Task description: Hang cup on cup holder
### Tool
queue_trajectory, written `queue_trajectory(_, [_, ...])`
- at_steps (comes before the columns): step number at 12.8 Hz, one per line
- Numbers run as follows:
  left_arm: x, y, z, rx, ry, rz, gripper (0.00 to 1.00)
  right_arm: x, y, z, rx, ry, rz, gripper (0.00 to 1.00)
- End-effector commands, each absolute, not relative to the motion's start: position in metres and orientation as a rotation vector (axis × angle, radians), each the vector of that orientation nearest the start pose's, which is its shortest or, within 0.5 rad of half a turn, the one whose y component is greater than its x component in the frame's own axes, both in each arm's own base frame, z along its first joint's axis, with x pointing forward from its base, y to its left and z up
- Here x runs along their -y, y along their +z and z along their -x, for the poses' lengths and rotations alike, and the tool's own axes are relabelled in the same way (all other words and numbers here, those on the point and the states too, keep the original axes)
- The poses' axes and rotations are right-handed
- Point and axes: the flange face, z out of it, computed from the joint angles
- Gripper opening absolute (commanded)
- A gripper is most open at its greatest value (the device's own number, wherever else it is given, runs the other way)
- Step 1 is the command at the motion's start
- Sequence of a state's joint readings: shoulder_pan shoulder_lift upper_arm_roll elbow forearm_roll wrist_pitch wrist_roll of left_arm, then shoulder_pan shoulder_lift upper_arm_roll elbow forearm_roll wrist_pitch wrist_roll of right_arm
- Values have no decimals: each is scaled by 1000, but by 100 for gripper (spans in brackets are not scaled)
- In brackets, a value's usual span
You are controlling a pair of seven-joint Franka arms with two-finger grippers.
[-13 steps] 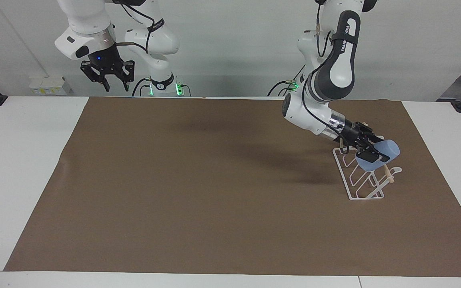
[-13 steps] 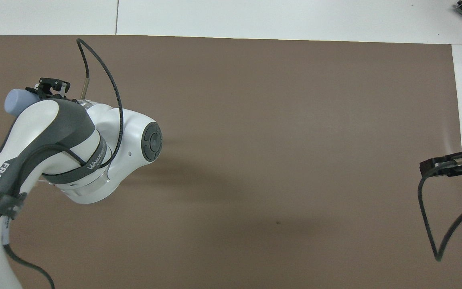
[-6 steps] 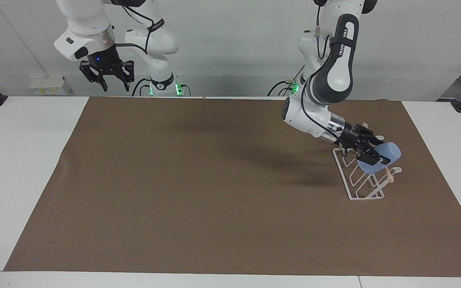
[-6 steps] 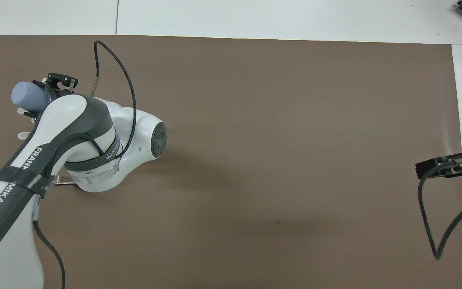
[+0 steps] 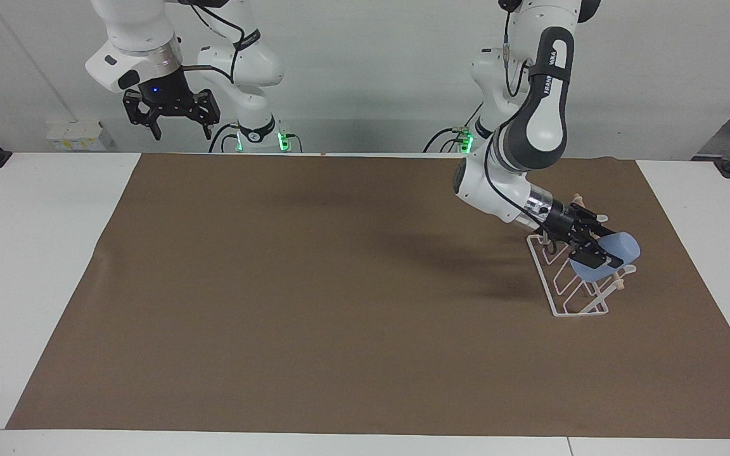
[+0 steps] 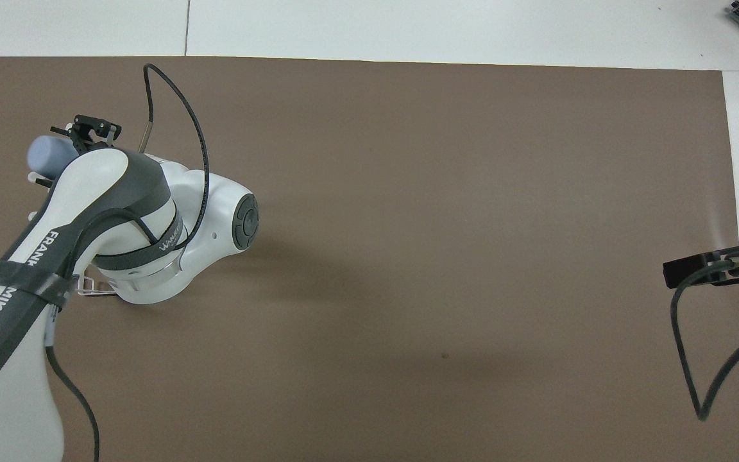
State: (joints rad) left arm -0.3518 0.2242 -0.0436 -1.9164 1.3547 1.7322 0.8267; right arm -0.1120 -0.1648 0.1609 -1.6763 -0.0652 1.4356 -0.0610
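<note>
The cup (image 5: 612,258), light blue and plain, lies tilted on the cup holder (image 5: 573,285) in the facing view, its closed base raised and pointing toward the left arm's end of the bench (image 5: 35,266), its mouth lower among the slanted white prongs. The left gripper (image 5: 596,250) is at the cup, one black finger lying across the cup's side; whether the jaws clamp it or have slackened around it cannot be told from here. The holder stands on the brown mat (image 5: 339,304), with the ends of its light wooden rod (image 5: 618,284) showing just beside the cup. The right gripper (image 5: 175,126) hangs high over the bench edge nearest the robots, at the right arm's end, its jaws standing apart and holding nothing; that arm waits.

In the overhead view the cup (image 6: 49,156) shows as a rounded blue end past the left arm's grey-and-white forearm, which covers most of the holder. The black links of the left gripper (image 6: 77,142) show just beside the cup. A corner of white wire (image 6: 90,287) shows from under the arm's wrist.
</note>
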Motion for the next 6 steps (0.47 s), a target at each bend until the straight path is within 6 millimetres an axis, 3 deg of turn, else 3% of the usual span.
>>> queue_trajectory(1, [147,413,-584,-1472,645,1173,100,-23,656,-481,173,88,3220,100])
queue_trajectory(4, [152,423,-582,-1464,630,1190,100,-21,659,-478,168,91,3221,100])
queue_trajectory(6, [155,441,-579,-1444,614,1287,100,-17,659,-478,155,91,3220,100])
